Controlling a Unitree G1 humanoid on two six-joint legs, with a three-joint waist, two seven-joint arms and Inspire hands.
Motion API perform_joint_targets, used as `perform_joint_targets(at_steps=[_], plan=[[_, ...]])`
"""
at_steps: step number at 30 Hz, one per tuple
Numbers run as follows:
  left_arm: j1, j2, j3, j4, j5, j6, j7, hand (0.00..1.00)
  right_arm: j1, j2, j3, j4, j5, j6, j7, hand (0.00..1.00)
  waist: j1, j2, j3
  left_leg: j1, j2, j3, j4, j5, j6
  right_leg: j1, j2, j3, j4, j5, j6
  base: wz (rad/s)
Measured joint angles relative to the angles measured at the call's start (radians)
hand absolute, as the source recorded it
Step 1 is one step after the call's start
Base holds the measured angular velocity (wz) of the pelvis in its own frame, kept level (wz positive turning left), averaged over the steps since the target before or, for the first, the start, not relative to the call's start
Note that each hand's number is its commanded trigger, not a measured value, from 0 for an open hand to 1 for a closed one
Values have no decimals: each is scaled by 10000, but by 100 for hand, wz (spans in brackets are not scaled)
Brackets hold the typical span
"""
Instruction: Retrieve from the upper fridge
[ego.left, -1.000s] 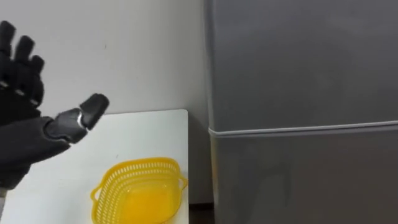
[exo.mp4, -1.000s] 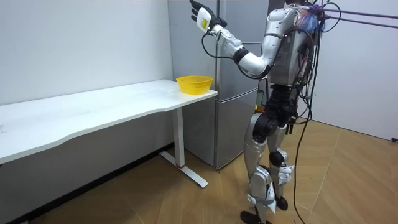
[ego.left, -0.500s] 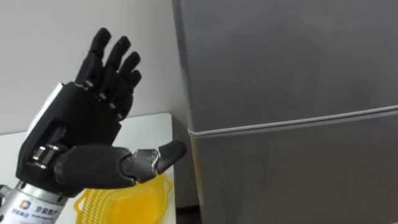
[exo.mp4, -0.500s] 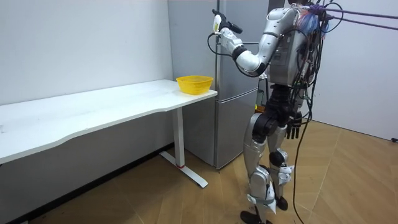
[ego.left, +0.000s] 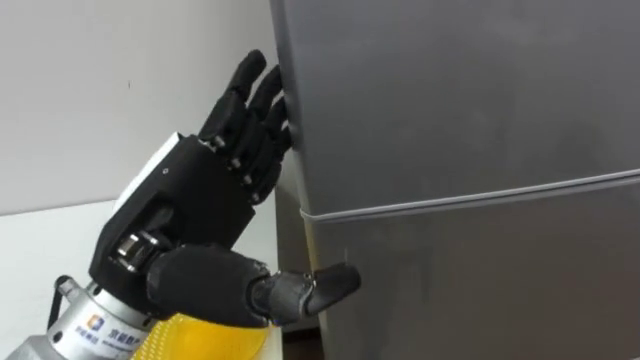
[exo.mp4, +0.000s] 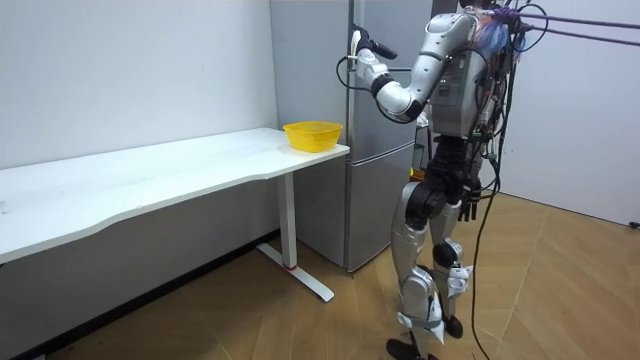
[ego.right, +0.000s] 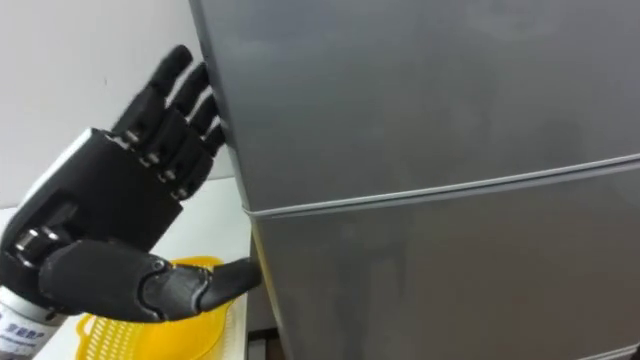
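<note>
Directly before the tall grey two-door fridge (exo.mp4: 375, 150) the robot stands upright on a wood-plank floor (exo.mp4: 300, 320), facing the appliance in the room's corner. Its left hand (ego.left: 190, 200) is raised to the left edge of the fridge's smooth grey upper door (ego.left: 450, 100). The fingers (ego.left: 250, 100) are straight and close together, holding nothing, and their tips meet the door's edge; whether they actually touch it cannot be told. The thumb (ego.left: 310, 290) points sideways across the front of the lower door (ego.left: 480, 280), just beneath the pale horizontal seam (ego.left: 470, 195) that divides the two doors. The upper door is shut, so its contents are hidden. The right hand (exo.mp4: 470, 203) hangs low beside the hip on the room view's right; the state of its fingers cannot be told. Just beside the fridge on its left stands a long white worktop (exo.mp4: 150, 175) on white legs, set against a plain white wall (exo.mp4: 130, 70). A yellow perforated plastic basket (exo.mp4: 312, 133) rests on the worktop's end nearest the fridge, partly covered by the left hand in the eye views.
</note>
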Motion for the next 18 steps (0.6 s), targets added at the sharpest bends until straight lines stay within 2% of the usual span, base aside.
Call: perform_joint_targets(at_steps=[3,4,5,6,7,18], plan=[[1,-2,-122,17,0,-7,30,0,-100,-23,94,2,-8,-1,-30,0,-1,39,3,-4,-14,2,16,0,0,-25,-13,-38,-36,-1,5,5],[3,-1,-144,16,0,-19,36,36,-134,-31,223,5,-35,-1,-29,0,4,74,-20,0,-15,0,16,0,0,-16,-16,-49,-35,-1,6,4],[3,-1,-156,16,0,-31,44,61,-149,-34,282,8,-39,-5,-29,0,5,81,-25,-1,-15,-2,16,0,0,-14,-16,-56,-35,-1,6,0],[4,-1,-173,18,0,-46,55,95,-160,-42,387,8,-44,-21,-29,0,7,99,-38,0,-15,-6,16,0,0,-9,-17,-71,-30,-1,6,0],[5,-1,-177,27,0,-65,72,100,-169,-52,415,7,-46,-29,-29,0,10,110,-45,0,-15,-8,15,0,0,-4,-19,-84,-27,-1,6,0],[-15,-90,-79,546,3,-330,642,100,-214,-120,599,36,-125,-115,15,0,20,148,-73,-5,-25,-5,14,1,2,19,-54,-239,-11,1,9,1]])
